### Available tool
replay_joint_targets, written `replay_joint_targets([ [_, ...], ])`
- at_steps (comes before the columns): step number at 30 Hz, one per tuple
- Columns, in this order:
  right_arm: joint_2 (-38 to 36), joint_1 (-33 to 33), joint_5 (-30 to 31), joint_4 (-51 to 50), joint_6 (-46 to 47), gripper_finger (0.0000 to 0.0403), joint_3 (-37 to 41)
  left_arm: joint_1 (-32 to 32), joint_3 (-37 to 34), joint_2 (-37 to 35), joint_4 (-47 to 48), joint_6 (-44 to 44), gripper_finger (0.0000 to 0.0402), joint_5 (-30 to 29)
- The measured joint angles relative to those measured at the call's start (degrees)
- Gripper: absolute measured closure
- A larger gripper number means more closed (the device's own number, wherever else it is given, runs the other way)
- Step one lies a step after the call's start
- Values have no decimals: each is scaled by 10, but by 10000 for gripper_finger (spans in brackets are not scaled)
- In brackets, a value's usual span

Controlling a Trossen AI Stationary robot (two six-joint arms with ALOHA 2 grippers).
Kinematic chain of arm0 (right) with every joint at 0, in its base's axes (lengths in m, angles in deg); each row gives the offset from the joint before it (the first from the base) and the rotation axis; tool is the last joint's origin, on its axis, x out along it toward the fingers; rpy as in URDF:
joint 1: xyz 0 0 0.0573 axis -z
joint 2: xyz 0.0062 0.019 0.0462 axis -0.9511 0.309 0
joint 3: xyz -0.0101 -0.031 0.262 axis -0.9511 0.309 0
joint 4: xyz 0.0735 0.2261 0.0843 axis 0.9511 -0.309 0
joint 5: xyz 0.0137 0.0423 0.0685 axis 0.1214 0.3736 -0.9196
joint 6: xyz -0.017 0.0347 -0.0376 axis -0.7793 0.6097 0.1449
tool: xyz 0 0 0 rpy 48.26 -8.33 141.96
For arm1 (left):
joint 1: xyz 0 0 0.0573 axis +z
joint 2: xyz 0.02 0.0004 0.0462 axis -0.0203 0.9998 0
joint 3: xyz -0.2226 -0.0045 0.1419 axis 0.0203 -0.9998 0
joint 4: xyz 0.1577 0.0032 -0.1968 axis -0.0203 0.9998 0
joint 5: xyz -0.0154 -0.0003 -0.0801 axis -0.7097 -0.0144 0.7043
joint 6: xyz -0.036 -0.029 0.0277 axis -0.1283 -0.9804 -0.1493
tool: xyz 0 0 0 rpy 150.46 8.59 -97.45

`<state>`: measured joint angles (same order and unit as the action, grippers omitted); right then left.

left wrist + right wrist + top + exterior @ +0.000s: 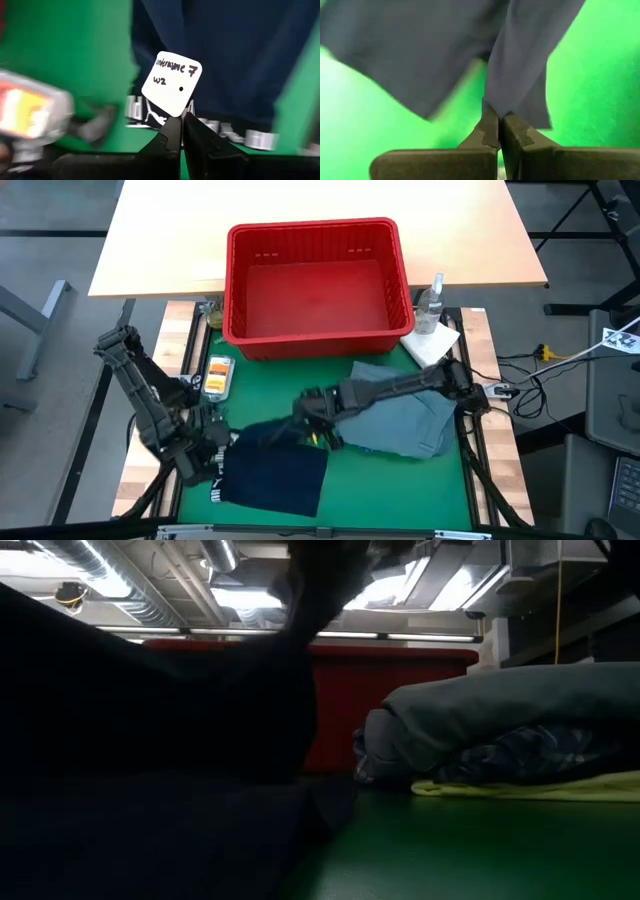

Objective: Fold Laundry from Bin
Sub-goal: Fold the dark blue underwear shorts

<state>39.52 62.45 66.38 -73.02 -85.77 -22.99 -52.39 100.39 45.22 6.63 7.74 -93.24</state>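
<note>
**Folding the navy garment, both corners pinched**

Working from my left: my left end effector (pixel 207 452) is clamped shut on the far-left edge of the dark navy garment (pixel 275 472), where a white handwritten tag (pixel 171 82) hangs just past the fingertips. The garment lies on the green mat (pixel 400 485) of the desk, at its front. Moving right, my right end effector (pixel 312 406) is closed tight on a fold of the same navy cloth at its far edge, lifting it a little. Beyond that lies the grey-blue garment (pixel 405 420), with the plaid shirt (pixel 530 758) and yellow garment (pixel 540 788) stacked under it. The red bin (pixel 315 285) stands behind, and looks empty.

I judge this the last piece, with the fold in hand. Next I should carry both pinched edges together across the cloth, keeping it taut, then let go evenly.
</note>
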Motion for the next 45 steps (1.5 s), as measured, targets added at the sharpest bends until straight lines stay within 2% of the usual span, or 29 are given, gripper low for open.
replay_joint_targets([
  [7,-2,-94,0,6,51,402,-1,-75,0,0,-102,-25,401,0],
  [13,4,-161,6,33,92,402,-1,-114,-13,22,-165,-25,401,-1],
  [17,22,-188,33,81,109,402,-1,-126,-19,53,-175,-25,401,7],
  [22,46,-209,34,137,116,402,-1,-130,-19,86,-197,-25,401,51],
  [26,60,-223,28,163,115,402,-1,-134,-19,113,-217,-25,401,64],
  [38,77,-242,14,184,116,359,0,-134,-19,153,-249,-25,332,107],
  [45,77,-242,10,186,116,296,0,-134,-19,157,-264,-25,286,108],
])
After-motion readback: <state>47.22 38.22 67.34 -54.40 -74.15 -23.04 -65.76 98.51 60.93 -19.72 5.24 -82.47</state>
